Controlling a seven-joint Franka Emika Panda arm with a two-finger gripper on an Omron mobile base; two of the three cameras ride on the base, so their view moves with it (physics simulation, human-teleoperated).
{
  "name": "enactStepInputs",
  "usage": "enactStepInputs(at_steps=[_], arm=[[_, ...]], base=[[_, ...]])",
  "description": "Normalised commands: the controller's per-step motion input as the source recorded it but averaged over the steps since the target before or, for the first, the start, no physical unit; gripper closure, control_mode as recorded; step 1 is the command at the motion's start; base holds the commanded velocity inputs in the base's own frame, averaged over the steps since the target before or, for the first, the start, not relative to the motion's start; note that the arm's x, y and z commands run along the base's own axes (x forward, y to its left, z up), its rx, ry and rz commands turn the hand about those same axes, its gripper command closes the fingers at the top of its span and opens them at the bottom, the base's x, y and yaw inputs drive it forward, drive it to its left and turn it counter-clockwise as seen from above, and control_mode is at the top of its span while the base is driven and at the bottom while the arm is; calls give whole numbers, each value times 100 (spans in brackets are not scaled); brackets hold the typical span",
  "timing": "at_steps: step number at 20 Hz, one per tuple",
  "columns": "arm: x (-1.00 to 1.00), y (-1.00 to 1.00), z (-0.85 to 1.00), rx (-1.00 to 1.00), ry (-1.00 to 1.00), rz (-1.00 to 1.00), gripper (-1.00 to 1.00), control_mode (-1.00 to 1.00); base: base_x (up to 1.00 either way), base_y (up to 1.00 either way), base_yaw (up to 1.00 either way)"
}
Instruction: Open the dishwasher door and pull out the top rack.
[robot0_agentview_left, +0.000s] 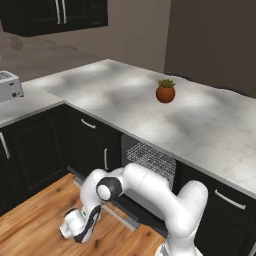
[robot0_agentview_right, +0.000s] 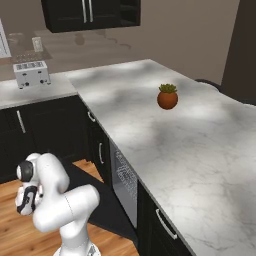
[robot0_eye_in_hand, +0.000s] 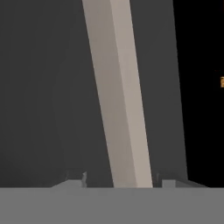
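The dishwasher door (robot0_agentview_left: 137, 210) lies swung down flat over the floor, seen as a dark panel (robot0_agentview_right: 102, 202) in the right base view. Its black outer face (robot0_eye_in_hand: 43, 96) and long silver bar handle (robot0_eye_in_hand: 120, 100) show close up in the hand view. My gripper (robot0_eye_in_hand: 123, 180) straddles that bar, with a small gap between each fingertip and the bar, so it stands open. The hand (robot0_agentview_left: 82, 230) hangs low beside the door's outer edge (robot0_agentview_right: 27, 200). The top rack (robot0_agentview_left: 156, 161), a grey-white wire grid, sits inside the open cavity (robot0_agentview_right: 126, 179).
A potted plant (robot0_agentview_left: 165, 91) stands on the marble counter (robot0_agentview_left: 210, 125). A toaster (robot0_agentview_right: 31, 73) sits at the back left. Black cabinets with short silver handles (robot0_agentview_left: 88, 124) flank the dishwasher. Wooden floor (robot0_agentview_left: 35, 220) spreads left of the door.
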Motion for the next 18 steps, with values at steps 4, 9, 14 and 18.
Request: enactStepInputs(at_steps=[4, 9, 14, 18], arm=[[-65, 14, 28, 17, 0, 0, -100, -100], [-73, 21, 43, 17, 0, 1, -100, -100], [-80, 2, 92, 12, -11, 6, -100, -100], [-64, -2, 100, 13, -15, 7, -100, -100]], base=[[0, 0, 0], [0, 0, 0], [0, 0, 0], [0, 0, 0]])
